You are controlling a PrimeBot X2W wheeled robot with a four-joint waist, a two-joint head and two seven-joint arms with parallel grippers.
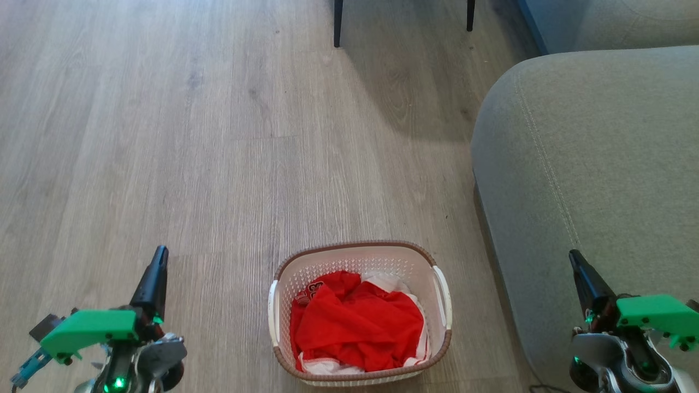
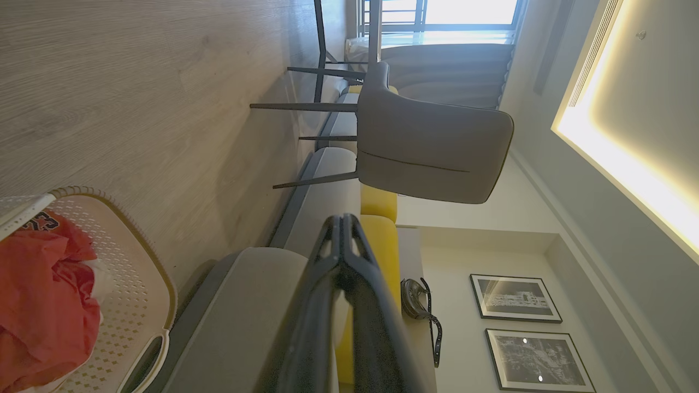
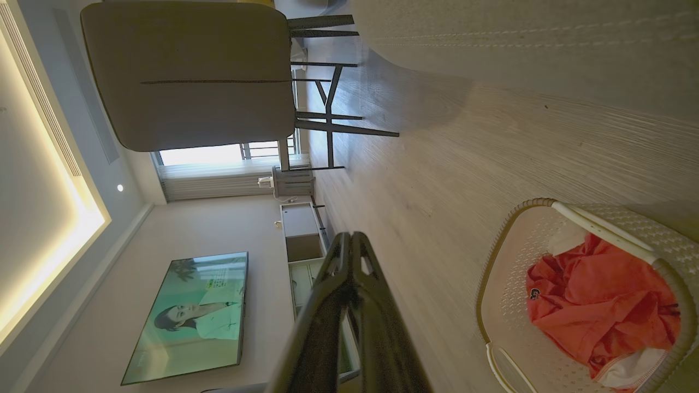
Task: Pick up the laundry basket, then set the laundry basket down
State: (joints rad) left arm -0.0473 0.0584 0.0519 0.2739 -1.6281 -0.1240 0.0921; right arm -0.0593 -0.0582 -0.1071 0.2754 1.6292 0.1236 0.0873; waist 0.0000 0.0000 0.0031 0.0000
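**Item inspected:** the small cream-white perforated plastic laundry basket (image 1: 355,265), with a brown woven-look rim, stands upright on the pale wood-plank floor (image 1: 218,136). It sits just beside the grey upholstered sofa (image 1: 590,164) and carries a crumpled red garment with white trim (image 1: 355,322). Nothing grips its two white side handles (image 1: 443,297).

**End effectors:** the left end effector (image 1: 159,255) has its dark fingers pressed together and empty. It is held to the basket's left, well apart from it. The right end effector (image 1: 574,256) is likewise closed and empty, held at the sofa's edge to the basket's right, also apart. Both wrist views confirm the closed fingers, with the basket off to one side.

**Assessment:** the layout fits two stages equally: the basket waiting to be lifted, or the basket set down again with both arms clear. This evidence does not settle which, so no move can be prescribed. Any handling of the basket would require the fingers to part first and take both handles evenly.
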